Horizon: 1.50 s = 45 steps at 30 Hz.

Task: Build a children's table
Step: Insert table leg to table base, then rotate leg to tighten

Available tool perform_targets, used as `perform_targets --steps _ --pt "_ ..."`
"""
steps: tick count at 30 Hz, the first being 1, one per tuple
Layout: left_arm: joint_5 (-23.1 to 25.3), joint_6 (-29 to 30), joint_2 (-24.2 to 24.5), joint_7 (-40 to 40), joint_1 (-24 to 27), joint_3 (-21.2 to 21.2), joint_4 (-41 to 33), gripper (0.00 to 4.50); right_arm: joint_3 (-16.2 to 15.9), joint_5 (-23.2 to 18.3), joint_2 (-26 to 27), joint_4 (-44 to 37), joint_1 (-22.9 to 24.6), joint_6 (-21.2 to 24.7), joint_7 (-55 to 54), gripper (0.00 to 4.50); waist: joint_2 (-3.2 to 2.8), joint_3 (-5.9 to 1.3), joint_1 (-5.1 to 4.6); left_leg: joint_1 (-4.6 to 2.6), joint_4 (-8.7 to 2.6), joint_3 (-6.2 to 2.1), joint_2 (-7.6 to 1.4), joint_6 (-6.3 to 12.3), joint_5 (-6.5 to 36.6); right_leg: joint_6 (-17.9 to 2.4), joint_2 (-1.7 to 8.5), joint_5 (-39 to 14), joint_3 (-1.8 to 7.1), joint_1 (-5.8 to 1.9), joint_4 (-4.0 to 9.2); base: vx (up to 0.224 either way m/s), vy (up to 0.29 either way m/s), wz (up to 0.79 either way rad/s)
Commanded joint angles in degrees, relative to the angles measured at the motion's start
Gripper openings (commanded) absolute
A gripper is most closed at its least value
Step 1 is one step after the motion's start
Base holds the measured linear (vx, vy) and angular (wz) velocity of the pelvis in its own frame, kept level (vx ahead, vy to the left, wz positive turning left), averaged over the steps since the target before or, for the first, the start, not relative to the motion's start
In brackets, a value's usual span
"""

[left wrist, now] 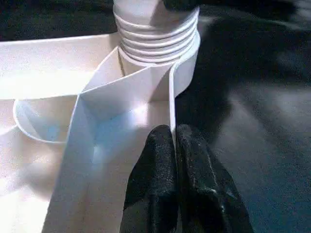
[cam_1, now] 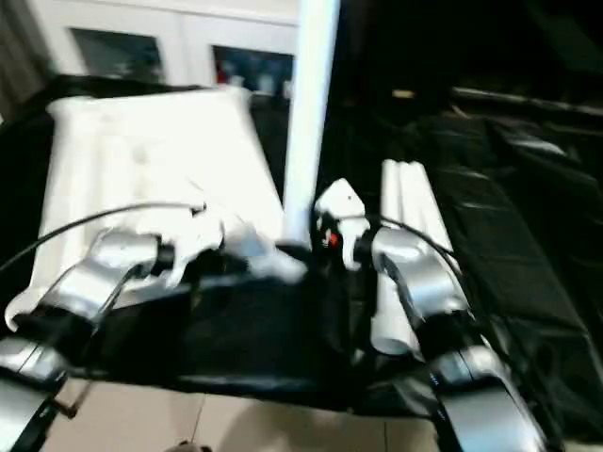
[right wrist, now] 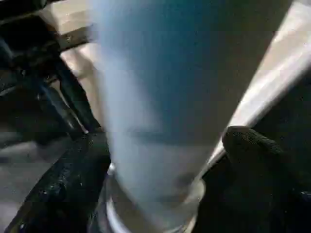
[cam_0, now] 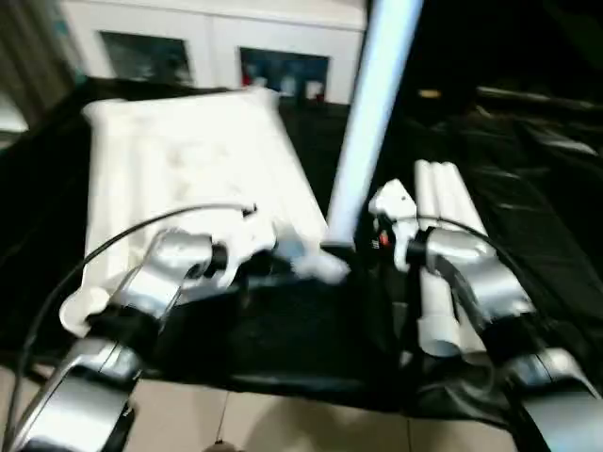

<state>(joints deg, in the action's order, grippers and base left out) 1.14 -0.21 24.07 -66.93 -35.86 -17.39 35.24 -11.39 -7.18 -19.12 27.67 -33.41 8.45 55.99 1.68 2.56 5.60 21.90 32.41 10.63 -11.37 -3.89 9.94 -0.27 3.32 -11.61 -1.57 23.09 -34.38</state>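
While the leg (cam_0: 369, 122) stands nearly upright in the near corner socket (left wrist: 158, 43) of the top (cam_0: 188, 160), we note its long axis runs vertical, tilting slightly toward our right at the upper end. Our right tool (right wrist: 160, 160) is the nearer one: its two fingers (right wrist: 252, 160) sit either side of the leg's base with gaps showing, so we judge the grip released, though blur leaves some doubt. Our left tool (left wrist: 175, 141) is clenched on the thin rim wall of the top just beside the socket, steadying it. Threads of the leg are visible above the socket, so seating looks incomplete. The top lies underside up on the black surface (cam_0: 546, 217), all white, ribbed. Spare legs (cam_0: 443, 245) lie together by our right forearm.
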Motion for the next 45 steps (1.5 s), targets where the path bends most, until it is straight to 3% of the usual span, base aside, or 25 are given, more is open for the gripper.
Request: perform_targets --steps 1,6,17,27,29,31,37,40,41,43,45 --pt "-0.05 0.79 0.42 -2.92 1.3 -1.83 -1.39 0.0 -1.72 -0.54 -1.68 -3.16 1.39 1.38 3.08 3.96 -0.52 -3.3 -0.05 -1.85 -3.13 -0.07 -2.46 2.44 7.98 -14.54 3.79 3.89 1.91 -2.77 2.44 0.0 0.0 0.0" --pt "-0.68 0.91 1.66 -4.37 2.72 -1.2 -3.34 0.0 -3.71 0.76 -3.31 -6.27 3.72 1.98 5.96 3.96 -0.06 -3.38 -0.15 -1.65 -2.99 0.27 -2.42 1.41 8.66 -13.1 4.01 0.98 1.96 -2.71 2.48 0.0 0.0 0.0" --pt "-1.44 2.16 1.82 -4.11 3.8 -0.66 -5.34 0.0 -3.02 1.28 -2.07 -5.05 3.44 2.9 2.73 3.96 -0.04 -3.54 -0.39 -1.45 -2.54 0.23 -2.18 2.05 6.33 -13.43 3.93 2.79 1.91 -2.79 1.98 0.0 0.0 0.0" --pt "-1.23 2.75 1.81 -3.8 4.2 -0.9 -5.98 0.0 -3.05 1.67 -0.78 -3.48 3.31 2.38 1.24 3.32 -0.02 -3.7 -0.4 -1.43 -2.28 0.2 -2.07 2.19 5.91 -13.76 3.82 3.94 1.87 -2.93 1.69 0.0 0.0 0.0" --pt "-1.2 2.91 1.82 -3.78 4.28 -0.85 -6.14 0.0 -3.06 1.71 -0.68 -3.39 3.29 2.39 1.08 2.97 -0.07 -3.73 -0.36 -1.46 -2.22 0.19 -2.08 2.24 5.73 -13.8 3.85 4.09 1.89 -2.93 1.64 0.0 0.0 0.0" --pt "-1.15 2.96 1.84 -3.74 4.29 -0.83 -6.12 0.0 -3.08 1.75 -0.63 -3.26 3.29 2.38 1.1 2.93 0.15 -3.75 -0.39 -1.39 -2.17 0.21 -2.05 2.43 5.46 -13.85 3.82 4.46 1.88 -2.98 1.59 0.0 0.0 0.0" --pt "-1.07 3.41 1.56 -2.93 4.57 -0.74 -6.1 0.0 -2.54 1.66 0.44 -1.52 3.82 2.6 -0.29 2.76 -0.05 -3.76 -0.37 -1.4 -2.09 0.17 -2.06 2.57 5.41 -14.1 3.84 4.28 1.85 -2.92 1.49 0.0 0.0 0.0" --pt "-0.69 4.17 1.19 -1.56 4.44 -0.52 -5.66 0.0 -1.52 1.24 1.47 -0.43 4.13 3.19 -2.27 2.75 -0.02 -3.56 -0.56 -1.41 -2.22 0.15 -2.05 1.79 7.32 -13.81 3.91 1.35 1.89 -2.78 1.79 0.0 0.0 0.0" --pt "0.1 5.1 0.0 1.75 3.73 0.12 -3.97 0.0 0.67 0.63 3.67 1.98 4.55 3.99 -7.01 2.75 -0.04 -3.41 -0.68 -1.41 -2.3 0.13 -2.05 1.17 8.83 -13.47 4.02 -1.24 1.99 -2.66 2.1 0.0 0.0 0.0" --pt "0.66 6.49 -1.07 4.53 3.04 0.6 -2.66 0.0 2.07 0.51 5.32 3.63 4.89 4.38 -10.94 2.74 0.01 -3.11 -0.9 -1.62 -2.55 0.08 -1.97 -0.42 11.6 -12.63 4.06 -6.51 2.09 -2.4 2.69 0.0 0.0 0.0" --pt "1.55 8.8 -3.1 9.33 1.71 1.27 -0.59 0.0 3.74 0.49 8.05 5.78 5.25 4.73 -16.79 2.74 -0.01 -2.65 -1.11 -2.08 -3.02 -0.19 -1.93 -2.34 16.56 -10.17 4.25 -16.99 2.17 -1.98 3.67 0.0 0.0 0.0"
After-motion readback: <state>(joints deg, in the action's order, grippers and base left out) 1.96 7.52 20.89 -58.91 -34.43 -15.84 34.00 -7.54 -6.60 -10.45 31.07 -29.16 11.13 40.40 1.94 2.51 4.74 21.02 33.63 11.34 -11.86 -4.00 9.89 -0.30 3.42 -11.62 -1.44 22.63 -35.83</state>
